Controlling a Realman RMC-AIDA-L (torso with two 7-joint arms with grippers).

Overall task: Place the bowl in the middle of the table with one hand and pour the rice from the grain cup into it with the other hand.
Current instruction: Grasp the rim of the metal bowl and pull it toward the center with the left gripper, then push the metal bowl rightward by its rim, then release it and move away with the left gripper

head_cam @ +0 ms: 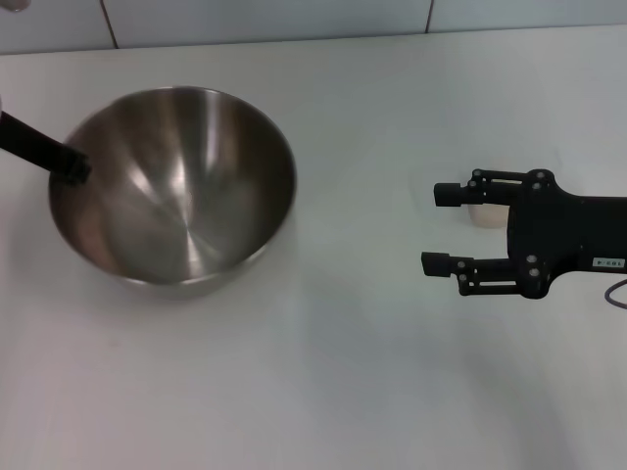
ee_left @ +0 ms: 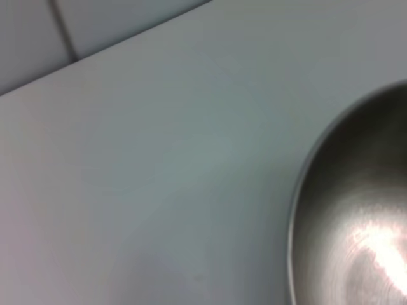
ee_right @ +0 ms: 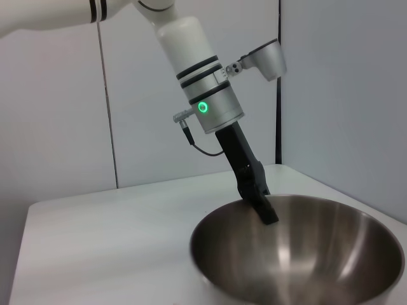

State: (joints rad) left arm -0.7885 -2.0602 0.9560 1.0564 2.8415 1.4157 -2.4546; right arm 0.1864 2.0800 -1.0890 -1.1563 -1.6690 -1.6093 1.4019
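The large steel bowl (head_cam: 176, 191) stands on the left part of the white table (head_cam: 323, 372). My left gripper (head_cam: 71, 166) reaches in from the left edge and is shut on the bowl's left rim; the right wrist view shows its dark finger (ee_right: 257, 190) inside the bowl's rim (ee_right: 299, 254). My right gripper (head_cam: 440, 227) is open at the right, fingers pointing left. The small grain cup (head_cam: 482, 212) with pale rice stands just behind its upper finger, partly hidden. The left wrist view shows part of the bowl (ee_left: 356, 216).
A tiled wall (head_cam: 294, 18) runs along the table's far edge. Bare tabletop lies between the bowl and the right gripper and along the front.
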